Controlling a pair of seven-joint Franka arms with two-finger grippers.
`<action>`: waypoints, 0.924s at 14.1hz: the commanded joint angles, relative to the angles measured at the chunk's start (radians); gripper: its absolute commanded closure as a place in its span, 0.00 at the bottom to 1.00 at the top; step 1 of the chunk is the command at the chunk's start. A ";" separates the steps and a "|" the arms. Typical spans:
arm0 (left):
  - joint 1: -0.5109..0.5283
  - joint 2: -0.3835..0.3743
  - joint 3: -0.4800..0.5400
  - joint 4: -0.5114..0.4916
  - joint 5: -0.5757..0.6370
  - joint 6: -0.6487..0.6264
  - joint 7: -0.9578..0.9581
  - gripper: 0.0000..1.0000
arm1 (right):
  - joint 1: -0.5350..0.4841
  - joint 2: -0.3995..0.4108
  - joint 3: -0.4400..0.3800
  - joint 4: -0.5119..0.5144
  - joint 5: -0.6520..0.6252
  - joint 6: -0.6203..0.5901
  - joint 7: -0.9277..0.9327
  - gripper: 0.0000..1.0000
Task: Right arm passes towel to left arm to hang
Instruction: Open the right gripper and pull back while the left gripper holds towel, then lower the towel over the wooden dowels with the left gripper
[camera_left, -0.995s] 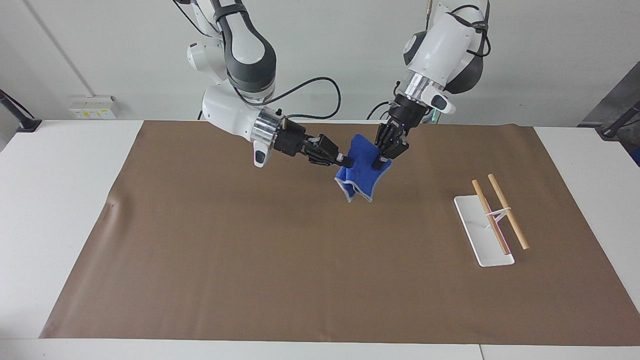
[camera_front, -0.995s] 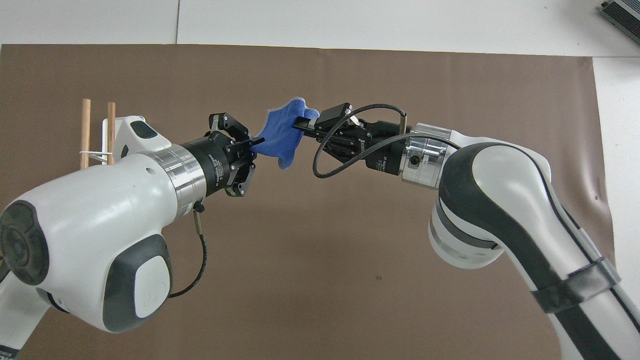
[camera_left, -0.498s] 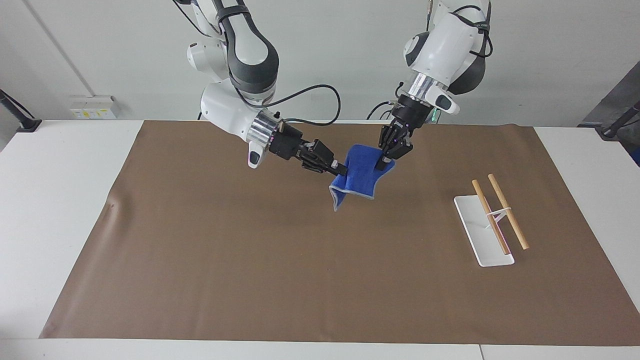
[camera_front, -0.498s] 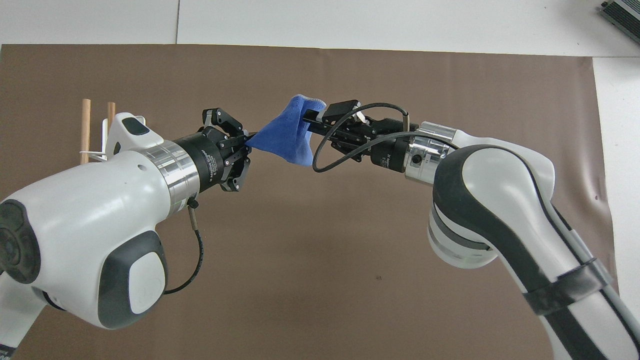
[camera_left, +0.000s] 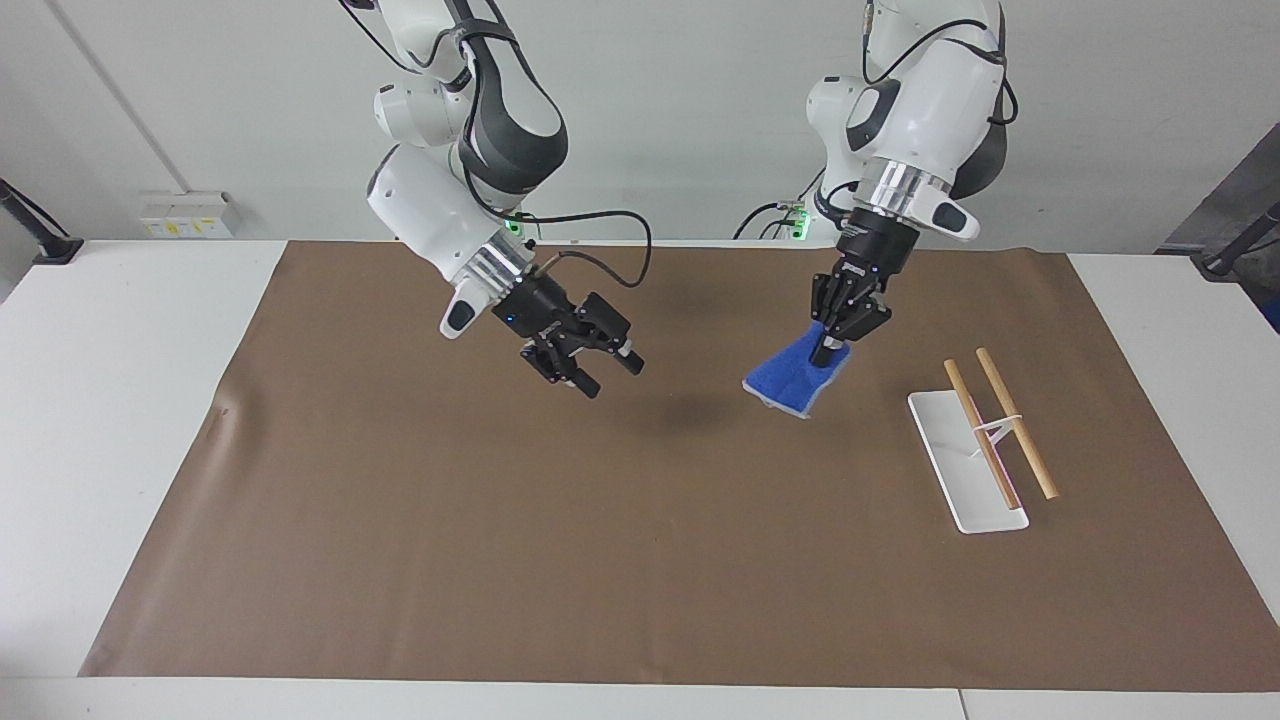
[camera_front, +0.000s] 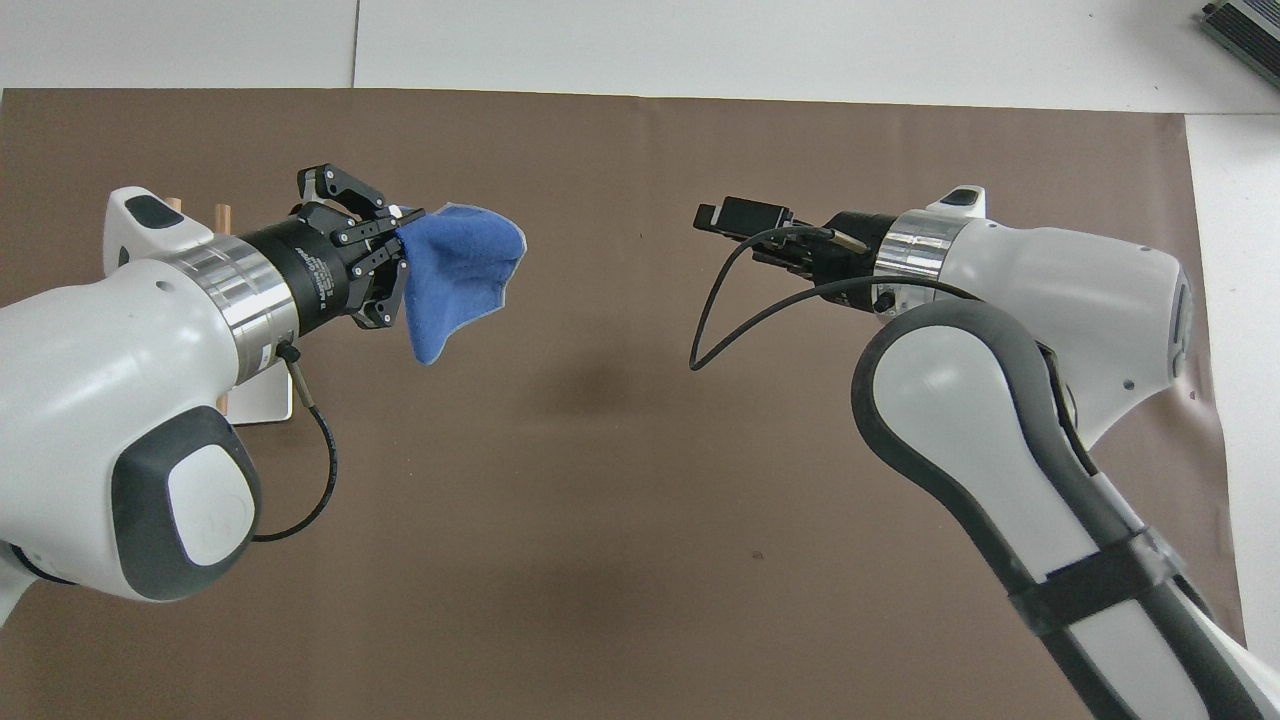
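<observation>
— Pinching the towel tight, are those the left gripper fingers?

— Yes. They squeeze one corner, and the blue cloth droops from them in the air, over the brown mat.

— And the right gripper?

— Its fingers are spread apart with nothing in them. It hangs over the mat, well apart from the towel.

— What is near the towel?

— A white rack with two wooden rods, toward the left arm's end of the table.
</observation>
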 joint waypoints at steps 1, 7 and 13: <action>0.082 0.012 -0.009 -0.032 -0.009 0.065 0.022 1.00 | -0.055 -0.005 0.007 -0.007 -0.288 -0.021 0.074 0.00; 0.246 0.082 -0.009 -0.059 -0.009 0.140 0.107 1.00 | -0.095 -0.073 0.002 0.047 -0.787 -0.316 0.305 0.00; 0.438 0.072 -0.010 -0.127 -0.011 0.170 0.095 1.00 | -0.136 -0.126 -0.070 0.220 -0.854 -0.678 0.303 0.00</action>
